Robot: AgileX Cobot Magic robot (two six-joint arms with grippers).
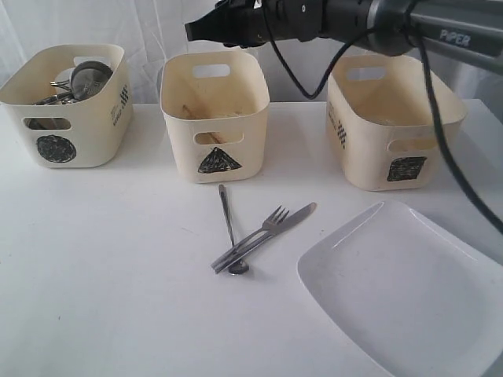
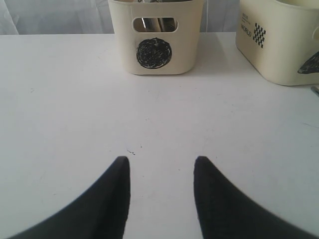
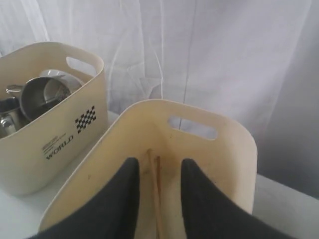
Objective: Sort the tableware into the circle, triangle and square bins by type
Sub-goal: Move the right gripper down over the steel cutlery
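Your left gripper point(image 2: 159, 162) spread, empty, high over bench. Circle bin point(image 1: 67, 106), back-left corner, holds steel mugs point(image 3: 42, 94). Triangle bin point(image 1: 214, 118), mid back edge, holds chopsticks point(image 3: 155, 199) — your right gripper point(image 3: 158, 164) above, released. Spoon point(image 1: 226, 216), fork point(image 1: 271, 222), knife point(image 1: 299, 216) crossed mid-bench. Square bin point(image 1: 393, 133) back right; plate point(image 1: 409, 290) front-right corner.

The white plate point(image 1: 409, 290) runs off the exterior view's edge; the square bin point(image 1: 369, 149) hides its floor.

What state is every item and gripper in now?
Circle bin, holds steel mugs.
Triangle bin, holds chopsticks.
Square bin, no contents visible.
Spoon, on table, unsorted.
Fork, on table, across spoon.
Knife, on table, beside fork.
Plate, on table.
Left gripper, open, empty.
Right gripper, open above triangle bin.
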